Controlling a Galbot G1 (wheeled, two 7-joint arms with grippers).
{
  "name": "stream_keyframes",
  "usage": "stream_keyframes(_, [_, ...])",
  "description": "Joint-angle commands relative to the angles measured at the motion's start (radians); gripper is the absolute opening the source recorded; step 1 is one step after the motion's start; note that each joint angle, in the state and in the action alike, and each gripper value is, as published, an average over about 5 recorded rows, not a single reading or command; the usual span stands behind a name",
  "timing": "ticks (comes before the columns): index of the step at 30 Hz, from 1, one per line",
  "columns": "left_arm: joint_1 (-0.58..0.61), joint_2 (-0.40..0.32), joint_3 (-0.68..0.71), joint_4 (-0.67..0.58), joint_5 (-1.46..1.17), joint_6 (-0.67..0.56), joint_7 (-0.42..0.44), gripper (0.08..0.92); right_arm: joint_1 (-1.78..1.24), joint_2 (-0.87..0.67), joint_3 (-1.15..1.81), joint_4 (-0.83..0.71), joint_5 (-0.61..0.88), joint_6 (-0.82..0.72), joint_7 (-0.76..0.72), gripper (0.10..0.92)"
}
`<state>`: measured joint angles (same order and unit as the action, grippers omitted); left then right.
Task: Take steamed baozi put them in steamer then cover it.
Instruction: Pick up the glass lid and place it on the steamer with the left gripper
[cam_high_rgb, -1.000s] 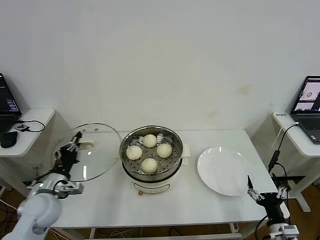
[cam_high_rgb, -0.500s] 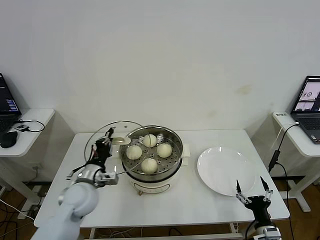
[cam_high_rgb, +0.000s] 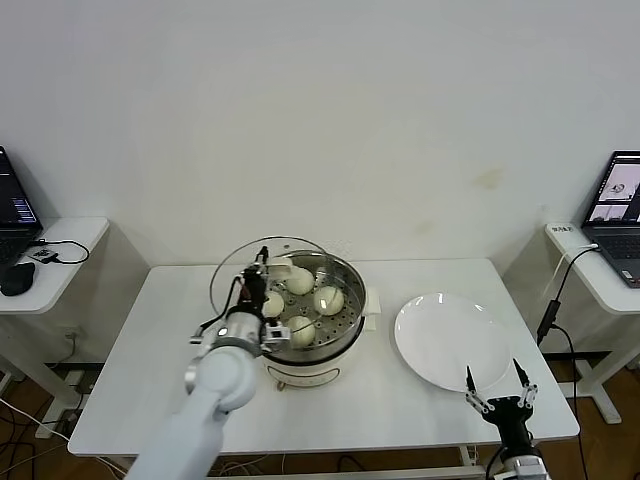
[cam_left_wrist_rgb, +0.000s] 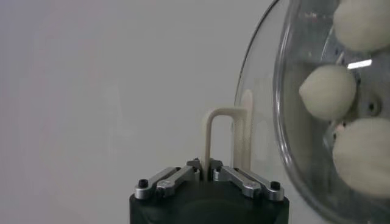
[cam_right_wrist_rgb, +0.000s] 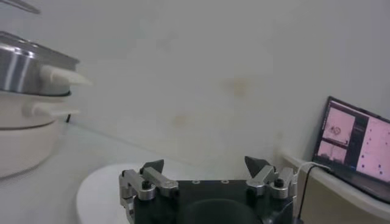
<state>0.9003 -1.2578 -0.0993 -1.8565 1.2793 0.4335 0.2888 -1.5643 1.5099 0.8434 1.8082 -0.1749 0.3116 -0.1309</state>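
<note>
In the head view the baozi (cam_high_rgb: 301, 281) nearest the left gripper (cam_high_rgb: 257, 285) are partly covered by that gripper and by the glass lid (cam_high_rgb: 240, 268), so only parts of them are seen; whether the lid's rim touches the steamer (cam_high_rgb: 345, 330) cannot be told. The steamer's near left wall and base are hidden behind the left arm. The right gripper (cam_high_rgb: 495, 392) is cut off by the lower edge below its wrist. In the left wrist view the lid (cam_left_wrist_rgb: 259, 115) and the buns (cam_left_wrist_rgb: 328, 91) are cut by the picture's border, and part of the lid's handle (cam_left_wrist_rgb: 210, 143) is lost between the closed fingers. In the right wrist view the steamer (cam_right_wrist_rgb: 24, 67) is cropped, its inside unseen, and the laptop (cam_right_wrist_rgb: 356, 143) is cut off too.
</note>
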Motion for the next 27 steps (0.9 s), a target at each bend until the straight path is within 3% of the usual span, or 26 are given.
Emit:
stream_keyframes(1, [-0.035,-0.169,0.058,0.088,0.168,0.025,0.061,0.149,0.001,0.006,-0.002,-0.016,-0.027,0.014,0.009,0.823])
stream_keyframes(27, [0.012,-0.212,0.041,0.114,0.217,-0.002,0.047,0.149,0.003,0.011,-0.022,-0.036,-0.034,0.027,0.007,0.823])
